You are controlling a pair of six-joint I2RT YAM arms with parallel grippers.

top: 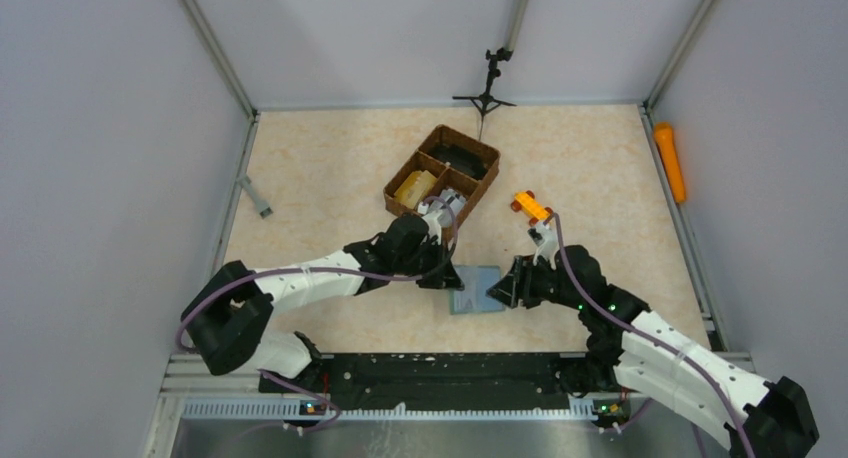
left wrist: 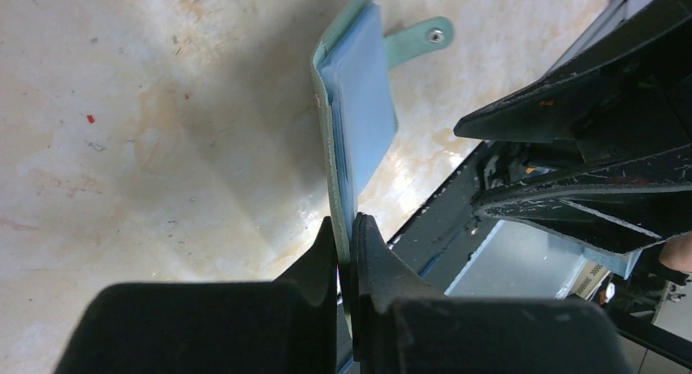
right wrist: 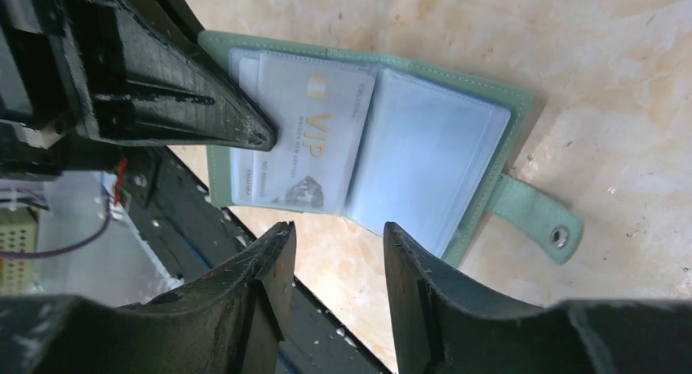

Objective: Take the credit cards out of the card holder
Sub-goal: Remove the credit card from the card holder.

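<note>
The grey-green card holder (top: 473, 296) is held open above the table between both grippers. In the right wrist view the card holder (right wrist: 432, 145) shows blue-grey clear sleeves and a snap strap (right wrist: 534, 219). One of the credit cards (right wrist: 314, 137), white with "VIP" on it, sits in the left sleeve. My left gripper (left wrist: 347, 227) is shut on the edge of the card holder (left wrist: 359, 88), seen edge-on. My right gripper (right wrist: 339, 231) stands open just short of the holder's near edge, nothing between its fingers. The left gripper's fingers (right wrist: 163, 88) cover the holder's left end.
A brown wicker tray (top: 490, 168) with a yellow block (top: 413, 188) stands behind the left gripper. An orange toy block (top: 530, 206) lies behind the right arm. A small black tripod (top: 487, 88) stands at the back, and the table's black front rail (top: 440, 368) is close below the holder.
</note>
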